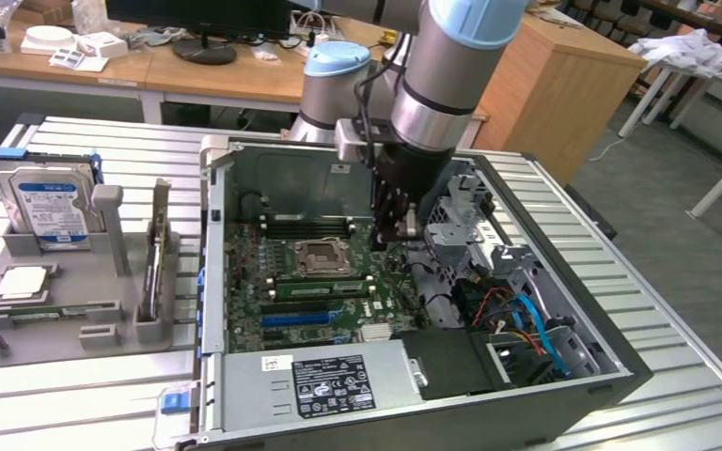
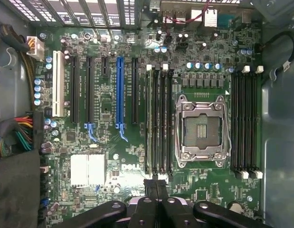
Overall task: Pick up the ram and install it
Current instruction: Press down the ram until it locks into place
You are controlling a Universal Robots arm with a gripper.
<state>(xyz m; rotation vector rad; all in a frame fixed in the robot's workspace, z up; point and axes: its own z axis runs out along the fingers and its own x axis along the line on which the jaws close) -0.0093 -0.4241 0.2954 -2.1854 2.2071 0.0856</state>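
the gripper (image 1: 395, 237) is seen inside the open case (image 1: 612, 366), its fingers pressed together with nothing held between them, hung just above the board (image 2: 113, 156) near one end of the slots (image 2: 163, 123). one ram (image 1: 317, 287) appears to be seated in the outermost slot of the bank beside the socket (image 1: 317, 254). a second ram (image 1: 50, 309) is laid flat in the grey holder (image 1: 35, 340) outside the case, at the exterior view's left, well apart from the gripper.
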